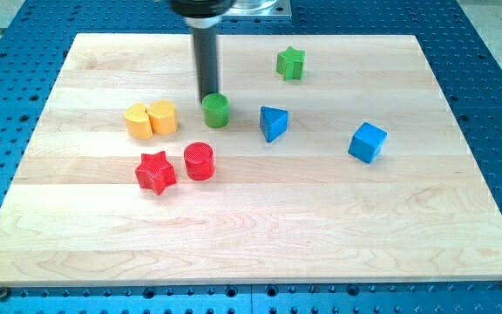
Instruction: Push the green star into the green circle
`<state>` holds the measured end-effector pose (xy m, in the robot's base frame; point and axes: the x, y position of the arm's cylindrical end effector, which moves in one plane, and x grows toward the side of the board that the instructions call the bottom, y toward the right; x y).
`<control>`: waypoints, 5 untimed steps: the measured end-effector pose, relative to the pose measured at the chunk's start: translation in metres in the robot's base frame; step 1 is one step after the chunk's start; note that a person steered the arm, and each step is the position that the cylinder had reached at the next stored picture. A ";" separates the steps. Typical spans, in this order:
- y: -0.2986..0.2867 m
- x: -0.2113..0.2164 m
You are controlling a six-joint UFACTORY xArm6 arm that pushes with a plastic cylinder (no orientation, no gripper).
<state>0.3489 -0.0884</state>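
The green star (pixel 291 63) lies near the view's top, right of centre. The green circle (pixel 216 111) stands left of it and lower, near the board's middle. My tip (pixel 208 96) sits right at the green circle's upper left edge, touching or nearly touching it. The rod rises straight up to the view's top. The star is well apart from the tip, up and to the right.
A yellow hexagon (pixel 137 120) and a yellow heart-like block (pixel 162 116) sit side by side left of the green circle. A red star (pixel 155 172) and a red circle (pixel 199 161) lie below. A blue triangle (pixel 273 123) and a blue cube (pixel 367 142) lie to the right.
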 end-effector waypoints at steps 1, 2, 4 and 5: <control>-0.048 -0.016; -0.095 -0.029; -0.130 0.054; -0.130 0.066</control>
<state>0.4148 -0.2182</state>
